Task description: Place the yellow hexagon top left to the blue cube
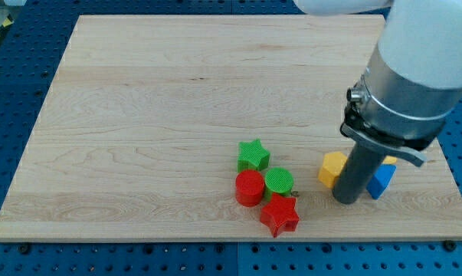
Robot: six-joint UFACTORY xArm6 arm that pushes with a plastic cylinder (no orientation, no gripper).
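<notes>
My tip (pixel 347 199) has no gripper on it to open or close; in the camera view it rests on the desk (pixel 139 115) at the lower right of the frame, wedged between the yellow hexagon (pixel 332 169) on its left and the blue cube (pixel 381 181) on its right, seemingly touching both. The hexagon looks small, rigid and light, likely to slide easily on the smooth wood and to turn if pushed off-centre; I judge a push on a flat side face best. Further left sits a tight cluster, apart from the hexagon: green star (pixel 253 156), red cylinder (pixel 249 188), green cylinder (pixel 279 183), red star (pixel 280 215). It could obstruct a leftward shove
</notes>
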